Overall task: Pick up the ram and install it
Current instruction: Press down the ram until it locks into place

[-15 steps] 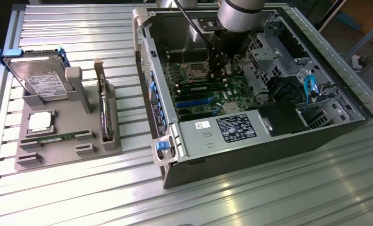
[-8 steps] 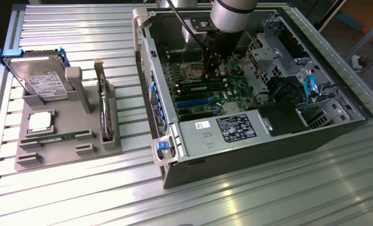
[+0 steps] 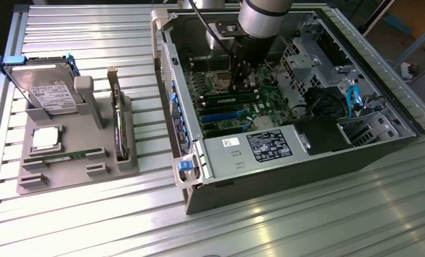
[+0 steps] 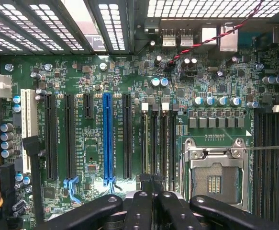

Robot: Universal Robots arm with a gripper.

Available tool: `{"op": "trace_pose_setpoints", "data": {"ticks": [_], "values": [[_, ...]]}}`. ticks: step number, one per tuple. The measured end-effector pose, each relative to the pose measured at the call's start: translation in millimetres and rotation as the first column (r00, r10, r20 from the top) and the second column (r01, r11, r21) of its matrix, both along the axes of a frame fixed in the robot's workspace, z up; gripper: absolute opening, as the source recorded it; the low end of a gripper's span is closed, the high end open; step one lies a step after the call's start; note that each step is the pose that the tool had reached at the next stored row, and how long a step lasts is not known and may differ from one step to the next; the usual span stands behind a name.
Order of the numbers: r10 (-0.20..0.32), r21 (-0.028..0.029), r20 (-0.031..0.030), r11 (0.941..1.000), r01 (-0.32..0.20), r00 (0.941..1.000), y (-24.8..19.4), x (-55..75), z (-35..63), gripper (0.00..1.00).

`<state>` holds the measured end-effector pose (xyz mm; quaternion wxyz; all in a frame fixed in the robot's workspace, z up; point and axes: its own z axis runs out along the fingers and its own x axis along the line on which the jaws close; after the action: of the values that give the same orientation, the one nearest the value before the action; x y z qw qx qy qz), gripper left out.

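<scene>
Wrist view has the tool (image 4: 150,184) clenched over the motherboard's (image 4: 106,81) memory slots (image 4: 157,139), apparently pressing the ram (image 3: 230,99) home; firm, straight downward pressure matters.

Bright overhead glare on ribbed table (image 3: 284,214).

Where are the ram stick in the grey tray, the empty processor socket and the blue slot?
ram stick (image 3: 58,157), exterior view, middle of its green board.
processor socket (image 4: 215,181), wrist view, centre of its contact field.
blue slot (image 4: 107,139), wrist view, midway along it.
</scene>
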<state>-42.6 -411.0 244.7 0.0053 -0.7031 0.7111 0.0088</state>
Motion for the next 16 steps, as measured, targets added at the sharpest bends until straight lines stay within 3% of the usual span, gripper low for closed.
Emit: {"op": "trace_pose_setpoints", "data": {"ticks": [4,16], "values": [[0.0,0.0,0.0,1.0,0.0,1.0,0.0,0.0,-4.9,0.11],[0.0,-0.0002,0.0,1.0,0.0,1.0,0.0,0.0,-7.0,0.11]]}}
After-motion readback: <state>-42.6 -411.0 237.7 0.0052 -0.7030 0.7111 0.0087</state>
